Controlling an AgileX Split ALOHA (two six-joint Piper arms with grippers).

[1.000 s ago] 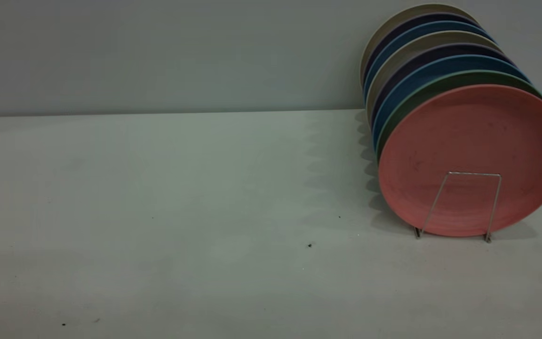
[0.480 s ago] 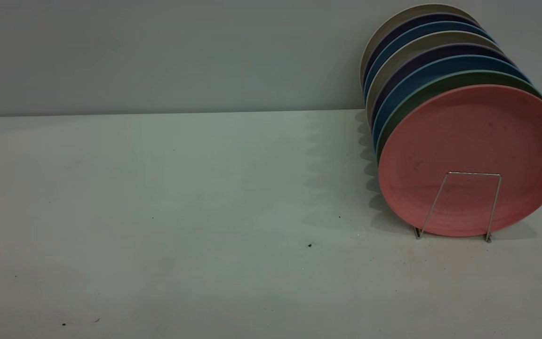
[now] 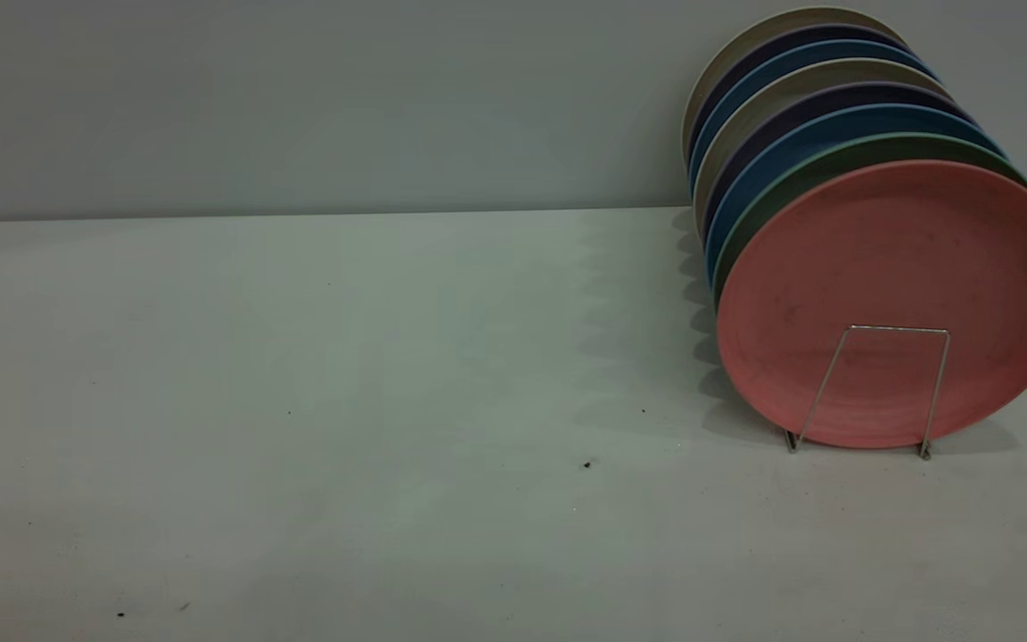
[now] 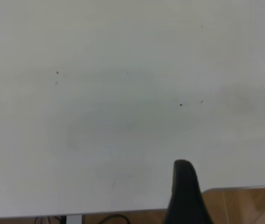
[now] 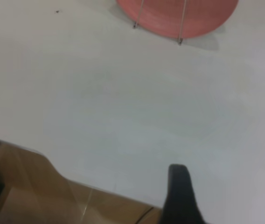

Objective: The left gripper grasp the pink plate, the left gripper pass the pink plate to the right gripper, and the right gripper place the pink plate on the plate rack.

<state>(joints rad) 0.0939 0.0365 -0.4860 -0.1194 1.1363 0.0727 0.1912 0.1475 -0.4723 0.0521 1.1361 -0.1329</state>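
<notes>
The pink plate [image 3: 897, 267] stands upright at the front of the plate rack [image 3: 888, 330], behind the rack's front wire loop, at the table's right. Its lower edge [image 5: 170, 14] and the rack wires [image 5: 181, 23] also show in the right wrist view. Neither gripper shows in the exterior view. My left gripper [image 4: 184, 186] shows only as a dark tip over the table's near edge, with nothing by it. My right gripper [image 5: 179, 191] shows the same way near the table's edge, well back from the plate.
Several more plates stand in the rack behind the pink one: a green one [image 3: 834, 156], then blue, purple and beige ones. The white table [image 3: 344, 401] meets a grey wall at the back. Wooden floor [image 4: 244, 205] lies beyond the table's edge.
</notes>
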